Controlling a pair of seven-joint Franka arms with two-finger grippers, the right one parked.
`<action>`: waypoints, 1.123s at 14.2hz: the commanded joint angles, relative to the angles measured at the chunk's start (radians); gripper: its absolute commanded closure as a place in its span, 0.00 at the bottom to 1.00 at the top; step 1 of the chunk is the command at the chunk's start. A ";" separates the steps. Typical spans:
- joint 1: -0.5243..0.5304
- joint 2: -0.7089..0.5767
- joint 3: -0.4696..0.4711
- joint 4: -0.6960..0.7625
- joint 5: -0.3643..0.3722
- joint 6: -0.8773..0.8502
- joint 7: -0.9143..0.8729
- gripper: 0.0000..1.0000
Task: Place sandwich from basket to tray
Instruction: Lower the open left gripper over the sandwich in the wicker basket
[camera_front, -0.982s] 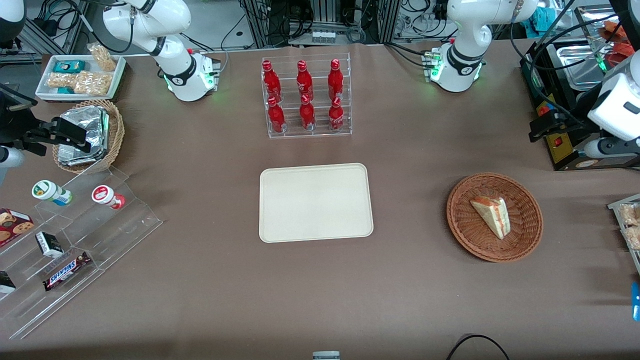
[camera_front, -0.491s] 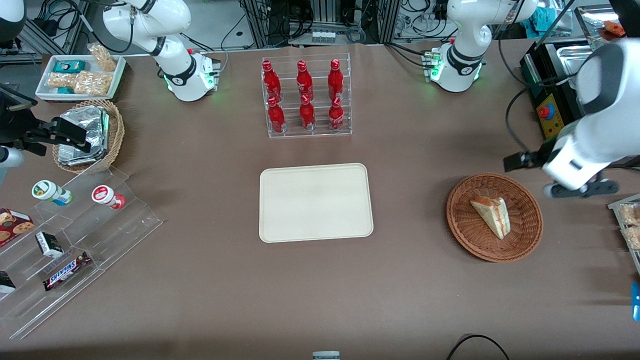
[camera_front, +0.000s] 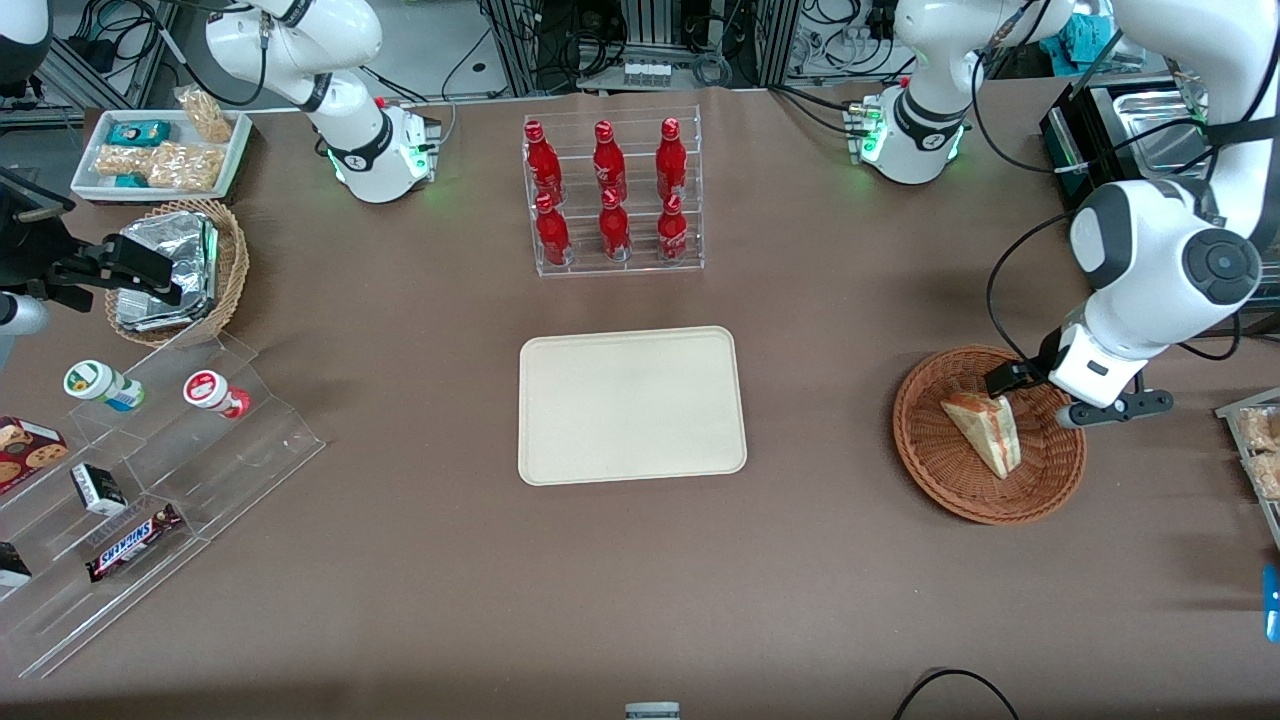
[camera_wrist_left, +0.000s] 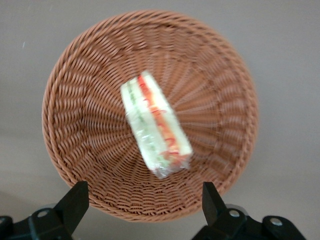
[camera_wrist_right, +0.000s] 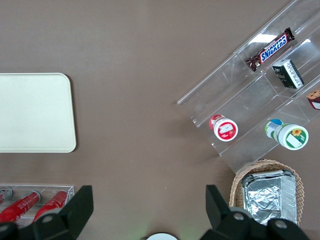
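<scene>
Claw: we see the claw (camera_wrist_left: 145, 210) hanging above the basket (camera_front: 1050, 480), over the rim that lies farther from the front camera; its fingers (camera_wrist_left: 75, 202) stand wide apart and hold nothing.
Sandwich: the sandwich (camera_front: 985, 430) lies on its side in the basket's bowl, clear-wrapped, with the red-orange and green filling edge showing; the wrist view looks straight down on it, between the two fingers but well below them.
Basket: it sits on the worktop (camera_front: 800, 600) toward the working arm's end, well apart from the tray.
Tray: the tray (camera_front: 630, 405) lies bare in the middle of the worktop, nearer the front camera than the rack of red bottles (camera_front: 610, 195).
Done: in our judgement only the approach; the claw is lined up over the wedge.
Left: we reckon nearly everything remains, namely the descent, the grip on the sandwich, the lift, the carry across to the tray and the release.
</scene>
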 joint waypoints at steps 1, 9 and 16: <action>0.003 0.022 -0.004 -0.012 -0.010 0.055 -0.208 0.00; -0.023 0.163 -0.013 0.055 -0.024 0.126 -0.499 0.05; -0.058 0.188 -0.012 0.089 0.010 0.108 -0.421 0.93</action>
